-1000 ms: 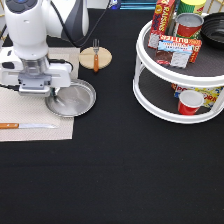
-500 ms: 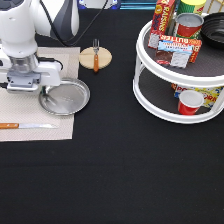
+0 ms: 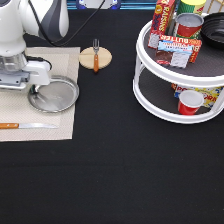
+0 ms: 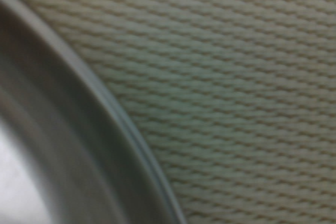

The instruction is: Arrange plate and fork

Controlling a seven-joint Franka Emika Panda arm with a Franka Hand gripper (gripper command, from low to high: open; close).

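Shiny round metal plate (image 3: 54,94) lies on woven beige placemat (image 3: 65,60); gripper (image 3: 33,90) at its 9 o'clock rim, grip state indiscernible. Wooden-handled fork (image 3: 96,55) rests on round wooden coaster (image 3: 102,59), 1 o'clock of plate.

Arm (image 3: 30,22): glossy white moulded shells, rounded and bulbous at the joints, with dark grey to black bands showing where one segment meets the next. A thin black cable (image 3: 50,37) loops from the upper housing across the dark gap and down toward the hand. Wrist section is a white cylinder, with a pale grey ring beneath it. Hand (image 3: 20,77): boxy white block, wider than the wrist, flat-faced, with a light grey underside and darker shadowed recesses along its lower edge. No legible markings seen.
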